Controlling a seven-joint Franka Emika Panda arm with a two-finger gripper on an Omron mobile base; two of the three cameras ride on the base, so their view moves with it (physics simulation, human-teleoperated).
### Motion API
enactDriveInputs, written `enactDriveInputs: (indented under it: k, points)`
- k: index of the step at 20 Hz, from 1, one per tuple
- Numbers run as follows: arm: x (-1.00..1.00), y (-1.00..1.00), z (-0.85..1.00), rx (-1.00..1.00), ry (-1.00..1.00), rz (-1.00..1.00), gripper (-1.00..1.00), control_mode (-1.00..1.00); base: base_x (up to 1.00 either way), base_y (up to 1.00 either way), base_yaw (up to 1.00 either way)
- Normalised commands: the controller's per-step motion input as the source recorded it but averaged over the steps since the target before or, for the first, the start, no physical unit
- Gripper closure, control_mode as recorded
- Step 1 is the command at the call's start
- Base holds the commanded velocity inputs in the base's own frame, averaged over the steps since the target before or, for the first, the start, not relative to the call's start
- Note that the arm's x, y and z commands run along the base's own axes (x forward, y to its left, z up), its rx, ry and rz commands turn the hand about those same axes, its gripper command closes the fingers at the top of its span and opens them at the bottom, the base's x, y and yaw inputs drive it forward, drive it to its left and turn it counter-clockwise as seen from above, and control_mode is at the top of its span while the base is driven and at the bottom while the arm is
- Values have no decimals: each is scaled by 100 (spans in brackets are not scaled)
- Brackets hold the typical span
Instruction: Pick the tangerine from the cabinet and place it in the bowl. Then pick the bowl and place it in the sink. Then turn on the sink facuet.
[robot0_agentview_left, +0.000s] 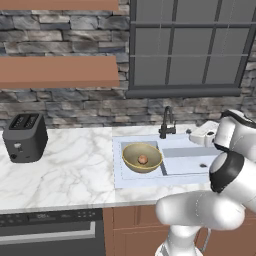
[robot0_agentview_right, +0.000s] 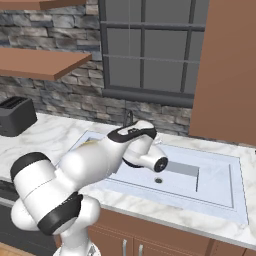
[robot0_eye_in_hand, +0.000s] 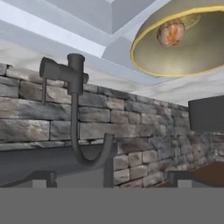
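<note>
tangerine (robot0_agentview_left: 143, 159) sitting in bowl (robot0_agentview_left: 135, 161), bowl in sink (robot0_agentview_left: 187, 161) | gripper (robot0_eye_in_hand: 109, 178) gaping empty, facing tap (robot0_eye_in_hand: 74, 78) at 12 o'clock | tap turning remaining

A grey stone wall (robot0_agentview_left: 75, 105) has a dark window (robot0_agentview_left: 187, 47), two brown shelves (robot0_agentview_left: 57, 71), above a white marble tabletop (robot0_agentview_left: 65, 170).

Tangerine (robot0_agentview_left: 143, 159) in bowl (robot0_agentview_left: 133, 161), in sink (robot0_agentview_left: 185, 167).
</note>
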Motion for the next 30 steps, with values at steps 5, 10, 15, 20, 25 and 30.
enactDriveInputs:
  k: [5, 10, 15, 20, 25, 30]
  points:
    - [29, 0, -1, 3, 0, 0, -100, -100, 0, 0, 0]
    - [29, 0, -14, 2, 0, 0, -100, -100, 0, 0, 0]
    - [41, 0, -24, 1, 0, 2, -100, -100, 0, 0, 0]
    - [38, 0, -23, 2, 0, 4, -100, -100, 0, 0, 0]
    - [30, 0, -18, 5, 0, 5, -100, -100, 0, 0, 0]
    - [29, -5, -1, 7, 0, 4, -100, -100, 0, 0, 0]
